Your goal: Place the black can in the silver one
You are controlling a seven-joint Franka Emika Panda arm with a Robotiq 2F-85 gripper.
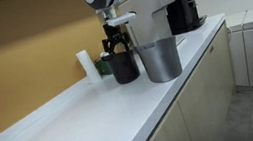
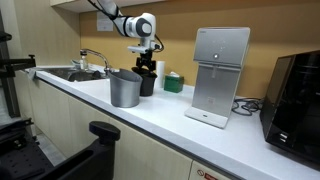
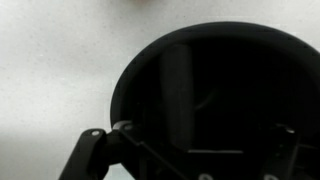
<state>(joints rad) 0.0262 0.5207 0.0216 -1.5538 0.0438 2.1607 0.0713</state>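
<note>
The gripper (image 1: 115, 46) is hovering with its fingers spread apart, directly above the black can (image 1: 123, 67) on the counter (image 1: 85, 127). The silver one (image 1: 159, 60) is standing just beside the can. The can is probably light, stiff and smooth, so pinching across its rim wall is likely the safest hold.

silver bin (image 1: 159, 60) beside black can (image 1: 123, 68), wall (image 1: 22, 51) behind
</note>
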